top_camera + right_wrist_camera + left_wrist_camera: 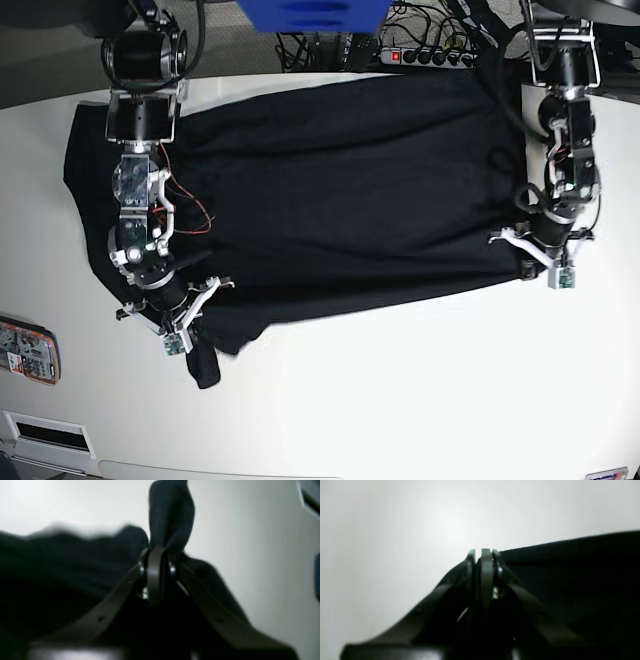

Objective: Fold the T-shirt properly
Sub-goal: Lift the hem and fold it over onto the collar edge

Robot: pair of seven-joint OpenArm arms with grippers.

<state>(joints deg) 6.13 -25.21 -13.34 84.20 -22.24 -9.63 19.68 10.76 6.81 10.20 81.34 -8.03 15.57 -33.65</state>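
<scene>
The black T-shirt (340, 190) lies spread across the white table (420, 400), its long side running left to right. My right gripper (192, 345) is at the shirt's near left corner. In the right wrist view this gripper (156, 548) is shut on the T-shirt (172, 512), and a tuft of cloth sticks out past the tips. At the near right corner is my left gripper (527, 266). In the left wrist view it (483, 551) is shut, pinching the edge of the T-shirt (570, 567), with the cloth stretching away to the right.
A power strip (420, 55) with cables and a blue object (310, 15) sit beyond the table's far edge. A small printed card (25, 350) lies at the table's left edge. Bare white table (400, 420) shows in front of the shirt.
</scene>
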